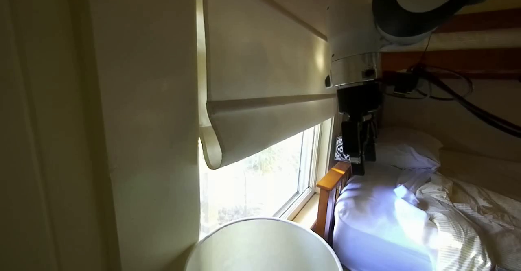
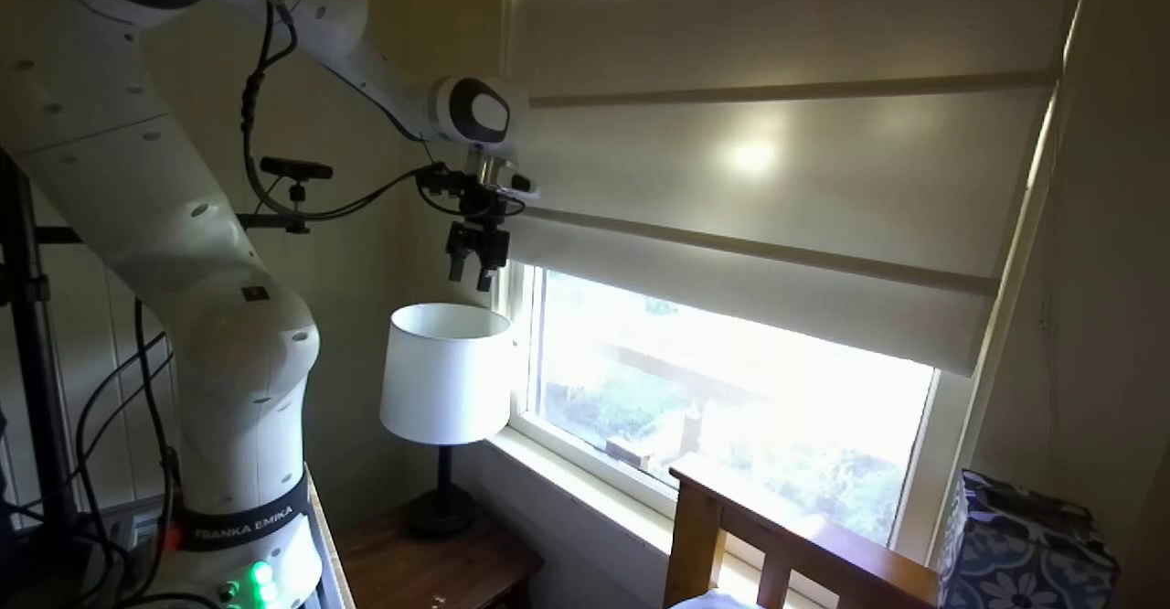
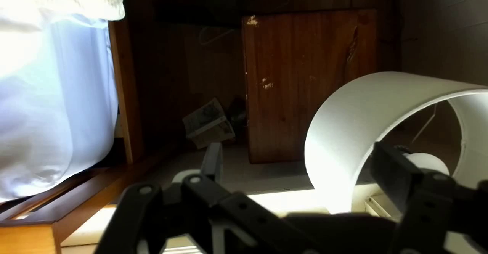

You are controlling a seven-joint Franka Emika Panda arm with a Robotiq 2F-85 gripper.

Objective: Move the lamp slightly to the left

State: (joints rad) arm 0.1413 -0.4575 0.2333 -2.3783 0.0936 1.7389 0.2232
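Observation:
The lamp [image 2: 446, 380] stands upright on a wooden nightstand [image 2: 402, 572], its white round shade on a dark stem and base [image 2: 441, 510]. Only the top of that lampshade [image 1: 264, 248] shows at the bottom of an exterior view. My gripper [image 2: 470, 283] hangs above the shade's rim, pointing down and apart from it. Seen from the wrist, the open gripper [image 3: 301, 164] has its fingers spread wide. The near wall of the lamp's shade [image 3: 350, 124] appears between them, lower down, with the right finger [image 3: 394, 174] overlapping the shade's opening. Nothing is held.
Beside the lamp are the window sill [image 2: 585, 490] and a lowered blind [image 2: 749, 170]. A wooden bed frame [image 2: 804, 545] stands along the window, with a patterned box [image 2: 1028, 545] past it. White bedding [image 1: 378, 218] lies on the bed.

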